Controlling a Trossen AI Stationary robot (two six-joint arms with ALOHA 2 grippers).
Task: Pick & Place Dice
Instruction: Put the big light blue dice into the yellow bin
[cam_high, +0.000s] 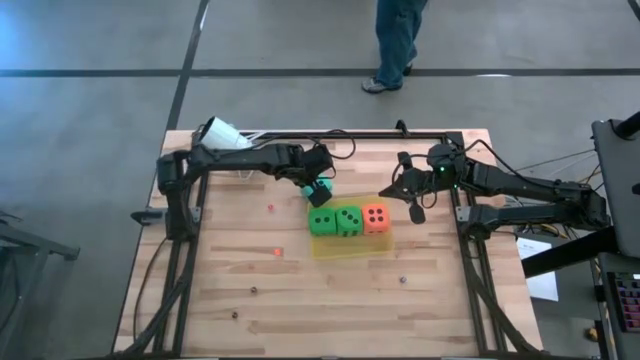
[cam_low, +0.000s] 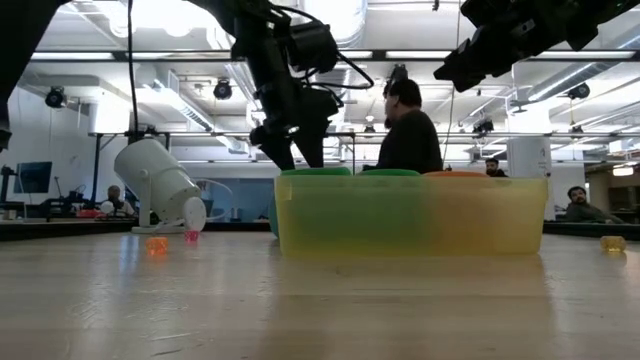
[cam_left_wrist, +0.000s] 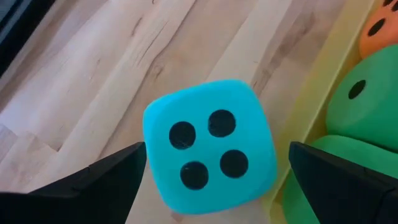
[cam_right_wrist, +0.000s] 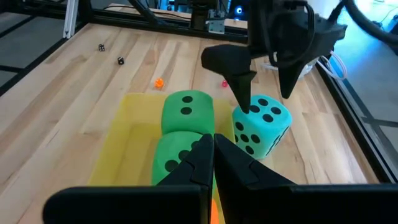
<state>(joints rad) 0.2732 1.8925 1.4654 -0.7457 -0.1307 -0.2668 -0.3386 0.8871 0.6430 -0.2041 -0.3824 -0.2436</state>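
Note:
The teal die (cam_left_wrist: 208, 146) sits tilted on the wood just outside the far-left corner of the yellow tray (cam_high: 345, 247), four pips toward the left wrist camera. My left gripper (cam_left_wrist: 217, 149) hangs open over it, one finger on each side, with gaps showing. Two green dice (cam_high: 323, 221) (cam_high: 349, 220) and the orange-red die (cam_high: 376, 217) sit in a row inside the tray. My right gripper (cam_high: 414, 208) is shut and empty, raised above the table to the right of the tray, pointing toward it (cam_right_wrist: 213, 146). My left gripper comes at the teal die from above with the fingers apart. In the right wrist view one fingertip (cam_right_wrist: 245, 106) shows against the die's upper edge (cam_right_wrist: 252, 112). Whether it touches, I cannot tell.
A white cylinder camera (cam_high: 225, 133) lies at the table's far-left corner. Tiny dice are scattered on the wood, among them an orange one (cam_low: 157, 245), a pink one (cam_low: 190, 237) and a yellow one (cam_low: 612, 243). A person (cam_high: 395, 40) stands beyond the far edge.

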